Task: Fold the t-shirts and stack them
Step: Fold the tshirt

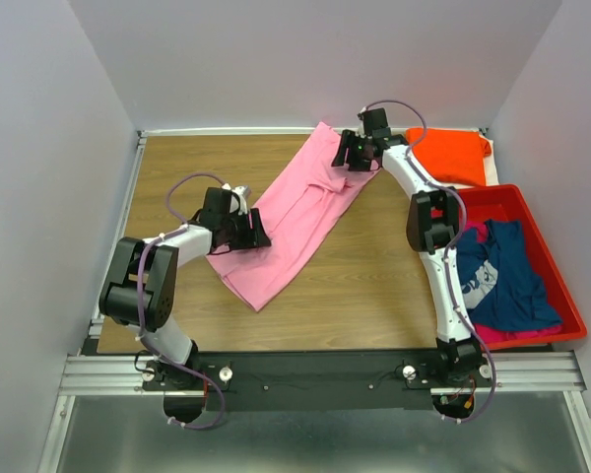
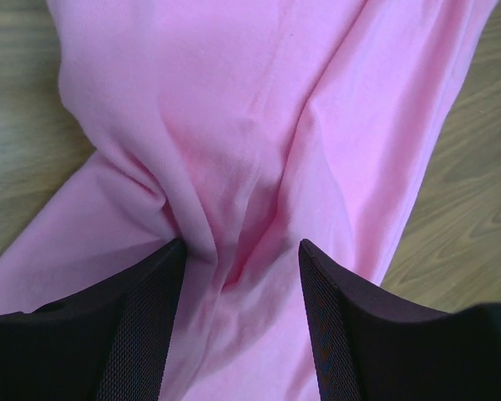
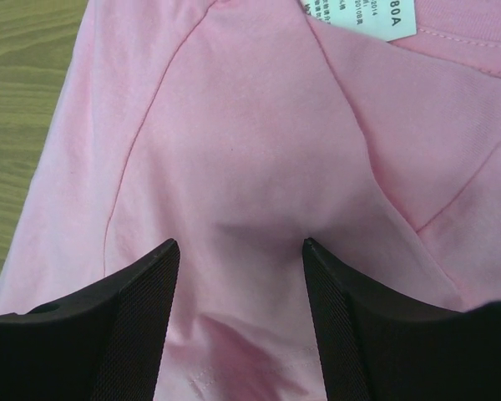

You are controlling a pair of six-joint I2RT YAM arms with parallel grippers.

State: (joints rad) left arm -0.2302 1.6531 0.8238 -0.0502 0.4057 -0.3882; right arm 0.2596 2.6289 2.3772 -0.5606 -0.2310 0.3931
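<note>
Toward the left of the table (image 1: 177,168), the left gripper (image 2: 240,246) stands spread, straddling a ridge of the pink t-shirt (image 1: 300,212) lying diagonally mid-table. The right gripper (image 3: 240,244), also spread, straddles bulged fabric near its collar label (image 3: 361,17). 1 orange t-shirt (image 1: 451,154) lies far right.

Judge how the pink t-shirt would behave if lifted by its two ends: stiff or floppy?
Probably floppy: the pink t-shirt lies in soft creases that gather between the open fingers of the left gripper. Lifted by its ends, the middle would likely sag. A push would probably bunch the thin fabric rather than slide it whole.
</note>
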